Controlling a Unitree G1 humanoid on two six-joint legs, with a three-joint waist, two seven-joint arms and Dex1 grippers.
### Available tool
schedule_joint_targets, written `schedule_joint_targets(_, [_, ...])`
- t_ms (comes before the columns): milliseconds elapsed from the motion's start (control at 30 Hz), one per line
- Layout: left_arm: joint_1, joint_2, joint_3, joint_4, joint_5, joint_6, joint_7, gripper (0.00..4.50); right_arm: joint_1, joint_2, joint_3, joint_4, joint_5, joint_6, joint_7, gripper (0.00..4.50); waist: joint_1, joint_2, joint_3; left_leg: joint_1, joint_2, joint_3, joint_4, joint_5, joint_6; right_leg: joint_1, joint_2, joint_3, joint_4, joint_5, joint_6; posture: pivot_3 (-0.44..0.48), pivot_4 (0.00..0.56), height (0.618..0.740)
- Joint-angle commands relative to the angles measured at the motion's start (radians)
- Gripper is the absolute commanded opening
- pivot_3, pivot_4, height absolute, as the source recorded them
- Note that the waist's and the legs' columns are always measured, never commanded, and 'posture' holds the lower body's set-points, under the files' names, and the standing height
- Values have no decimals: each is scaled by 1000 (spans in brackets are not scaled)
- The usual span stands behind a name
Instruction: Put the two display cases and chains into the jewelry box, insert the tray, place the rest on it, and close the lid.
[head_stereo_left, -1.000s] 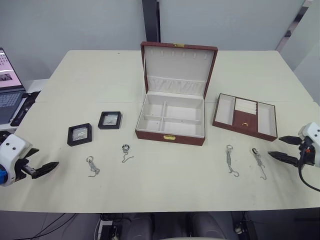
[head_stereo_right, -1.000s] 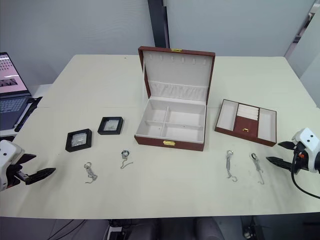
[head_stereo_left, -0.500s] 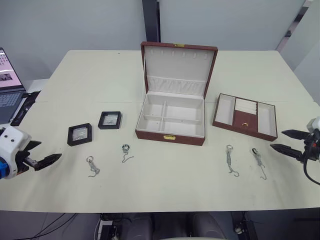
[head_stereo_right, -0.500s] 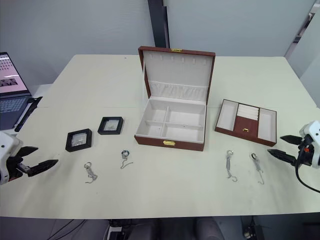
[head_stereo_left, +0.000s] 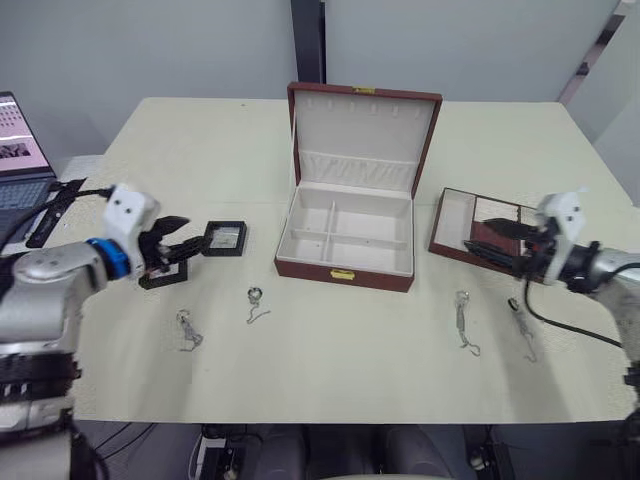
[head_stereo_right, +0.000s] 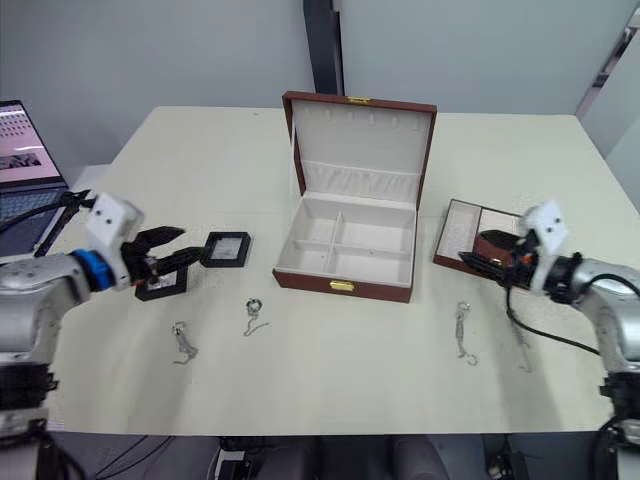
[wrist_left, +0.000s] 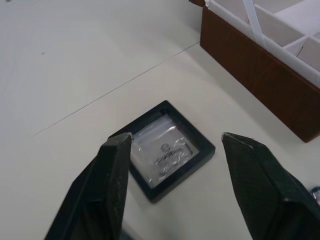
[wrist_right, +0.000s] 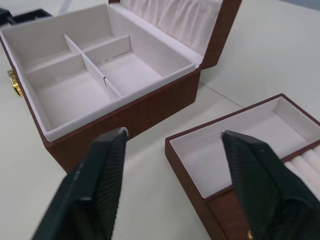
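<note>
Change since the earlier frames: both arms have swung inward from the table's outer edges. The left gripper (head_stereo_left: 183, 251) now sits over the display cases; the right gripper (head_stereo_right: 487, 251) now reaches over the tray (head_stereo_right: 463, 228).

Left gripper: fingers spread wide, holding nothing. In the left wrist view its two black fingers (wrist_left: 107, 185) frame the far display case (wrist_left: 165, 149) without touching it.

Right gripper: fingers parted, empty. In the right wrist view they span the gap between the jewelry box (wrist_right: 100, 95) and the tray.

Far display case: flat on the table, just left of the jewelry box; black frame, clear centre, a small silver item inside too fine to identify.

Near display case (head_stereo_right: 160, 288): largely hidden under the left gripper; only some of its black frame and clear centre shows.

Jewelry box: centre of the table, open, four cream compartments all bare, gold clasp at the front.

Lid (head_stereo_left: 364, 130): upright, cream inside, gathered pocket, a row of small hooks barely discernible.

Tray: right of the box, partly covered by the right gripper; its centre cell is mostly hidden.

Short chains: one (head_stereo_left: 187, 328) and another (head_stereo_left: 255, 301), in front of the display cases, each loosely bunched.

Longer chains: one (head_stereo_left: 464, 321) fully visible; the other (head_stereo_left: 522, 325) partly crossed by the arm's black cable.

Laptop (head_stereo_left: 17, 170): open, cut off at the left edge.
</note>
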Motion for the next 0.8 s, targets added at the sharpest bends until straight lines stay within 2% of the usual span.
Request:
schedule_joint_targets(33, [-53, -35, -60, 51, 53, -49, 12, 1661, -37, 25, 56, -27, -66, -3, -58, 1928, -2, 0, 0, 0, 0, 0, 0, 0, 0, 0, 0, 0, 0, 0, 0, 0, 150, 740])
schedule_joint_targets(133, [-82, -83, -106, 83, 81, -71, 15, 658, -60, 66, 108, -19, -109, 2, -97, 1147, -4, 0, 0, -4, 1, 1, 1, 0, 0, -4, 1, 0, 1, 0, 0, 0, 150, 740])
schedule_joint_targets(200, [-93, -112, -131, 95, 96, -82, 16, 38, -72, 90, 141, -12, -138, 6, -119, 647, -4, 0, 0, -13, 1, 0, 6, 2, -3, -13, 1, 0, 6, 0, 0, 0, 150, 740])
schedule_joint_targets(267, [-98, -137, -145, 98, 101, -83, 16, 0, -83, 117, 174, -11, -159, 12, -132, 119, -3, 0, 0, -19, 0, 0, 12, 2, -4, -20, 1, 0, 13, 0, 0, 0, 150, 740])
schedule_joint_targets(300, [-100, -145, -148, 98, 102, -81, 15, 0, -87, 127, 189, -13, -169, 16, -135, 32, -3, 0, 0, -19, 0, 0, 13, 2, -4, -20, 1, 0, 14, 0, 0, 0, 150, 740])
schedule_joint_targets(500, [-90, -173, -168, 72, 103, -69, 5, 0, -105, 170, 229, -6, -205, 31, -154, 32, -3, 0, 0, -18, 0, 0, 14, 2, -3, -20, 1, 1, 15, 0, 0, 0, 150, 740])
schedule_joint_targets(800, [8, -168, -181, -104, 55, 20, -58, 0, -119, 203, 244, -34, -181, 44, -119, 32, -8, 0, 0, -17, 1, 0, 13, 2, -3, -20, 1, 1, 16, 0, 0, 0, 150, 740])
